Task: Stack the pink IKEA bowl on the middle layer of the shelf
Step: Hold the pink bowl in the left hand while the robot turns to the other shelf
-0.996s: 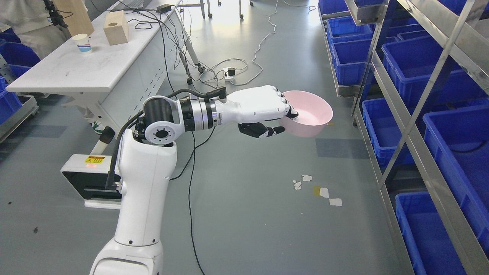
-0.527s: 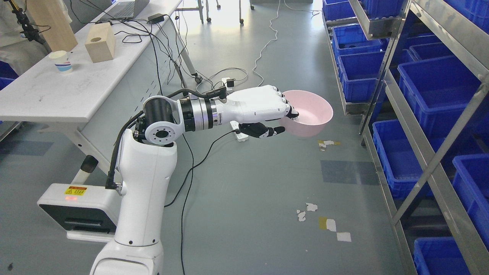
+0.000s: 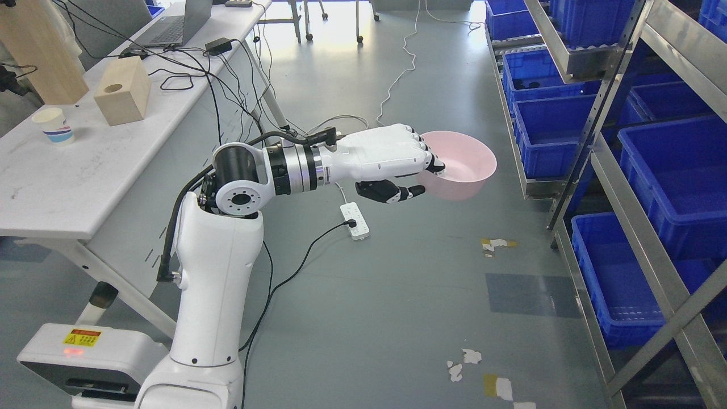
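Note:
My left hand (image 3: 423, 173) is shut on the near rim of a pink bowl (image 3: 463, 167), fingers inside and thumb beneath. It holds the bowl level in the air above the grey floor, at the middle of the head view. The metal shelf (image 3: 602, 159) stands at the right, its layers filled with blue bins (image 3: 670, 182). The bowl hangs left of the shelf and apart from it. My right arm does not show.
A white table (image 3: 74, 170) at the left carries a paper cup (image 3: 52, 126), a wooden block (image 3: 122, 97) and a laptop (image 3: 170, 25). Cables and a power strip (image 3: 355, 220) lie on the floor under my arm. Paper scraps (image 3: 471, 363) lie lower right.
The whole picture has shifted: the floor, table and shelf slide down and toward me, so the camera has moved forward. My left hand keeps the bowl at the same spot in the picture.

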Controlling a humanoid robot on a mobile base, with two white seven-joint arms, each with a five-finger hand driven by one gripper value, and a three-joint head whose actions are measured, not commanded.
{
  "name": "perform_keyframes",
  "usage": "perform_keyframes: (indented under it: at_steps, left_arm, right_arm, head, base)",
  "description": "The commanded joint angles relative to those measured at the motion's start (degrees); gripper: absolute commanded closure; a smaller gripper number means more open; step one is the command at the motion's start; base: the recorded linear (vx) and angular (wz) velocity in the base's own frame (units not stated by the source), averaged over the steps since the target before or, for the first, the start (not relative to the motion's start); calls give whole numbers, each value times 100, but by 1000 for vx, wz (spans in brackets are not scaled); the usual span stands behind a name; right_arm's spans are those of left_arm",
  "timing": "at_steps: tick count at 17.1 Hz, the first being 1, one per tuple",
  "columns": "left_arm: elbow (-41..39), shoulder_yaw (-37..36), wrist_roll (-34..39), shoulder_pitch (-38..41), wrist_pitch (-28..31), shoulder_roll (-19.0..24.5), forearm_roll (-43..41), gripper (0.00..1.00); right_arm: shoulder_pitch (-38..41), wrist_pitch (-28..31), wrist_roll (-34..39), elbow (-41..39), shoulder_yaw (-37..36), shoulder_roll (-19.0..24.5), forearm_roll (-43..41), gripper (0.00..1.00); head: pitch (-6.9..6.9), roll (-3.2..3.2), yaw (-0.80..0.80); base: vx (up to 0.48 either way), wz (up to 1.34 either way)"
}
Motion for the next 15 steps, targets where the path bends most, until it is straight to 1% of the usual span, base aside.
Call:
perform_keyframes:
  at_steps: [1,7,9,15]
  left_arm:
    - [-7,-89,55,-10,3,100,6,98]
    - [-7,-309,213,-19,-31,100,14,98]
    - [-7,-405,222,-19,-154,100,14,98]
    - [-16,-502,319,-28,-181,100,23,97]
  right_arm:
    - [26,3,-4,-100,0,-100,0,0]
    - [26,3,-4,-100,0,-100,0,0]
    - [26,3,-4,-100,0,-100,0,0]
    - [18,3,-4,-100,0,-100,0,0]
  head:
    - [0,0,0]
    - [0,0,0]
    - [0,0,0]
    - [0,0,0]
  base:
    - [294,63]
    - [251,80]
    - [187,69]
    - [139,-92]
